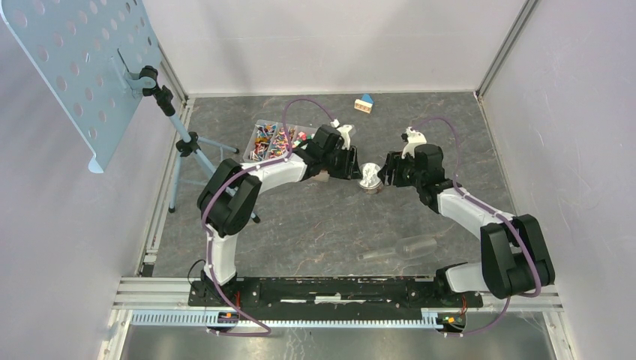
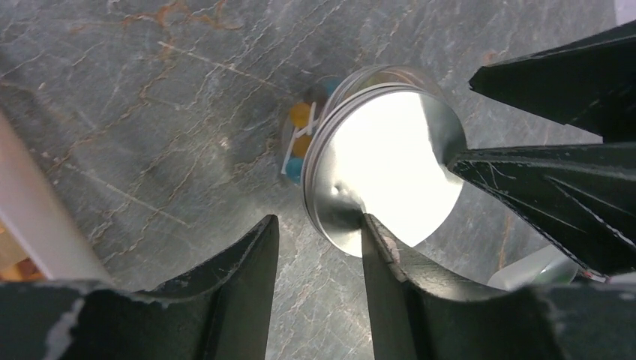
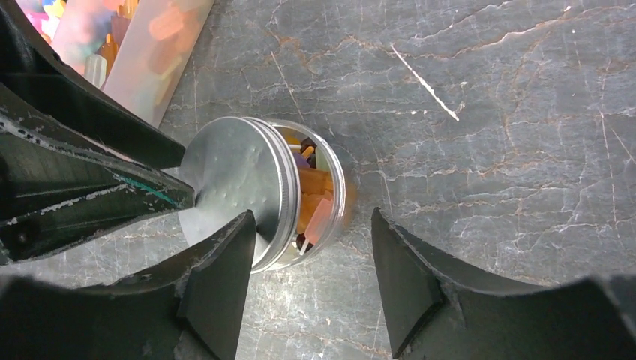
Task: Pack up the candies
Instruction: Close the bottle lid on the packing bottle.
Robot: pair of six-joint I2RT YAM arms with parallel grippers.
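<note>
though lidded, jar (image 1: pixel 370 178) of candies (image 3: pixel 315 199) between left tool (image 2: pixel 319 221), right tool (image 3: pixel 311 216)

- A robotics lab test cell: plain white panel walls (image 1: pixel 337 45) enclose the grey stone-patterned table (image 1: pixel 315 225).
- An aluminium profile rail (image 1: pixel 337 289) along the table's near edge carries the left arm (image 1: pixel 225 202) and the right arm (image 1: pixel 510 255).
- A perforated metal plate (image 1: pixel 75 67) on a tripod (image 1: pixel 184 150) stands at the left edge.
</note>
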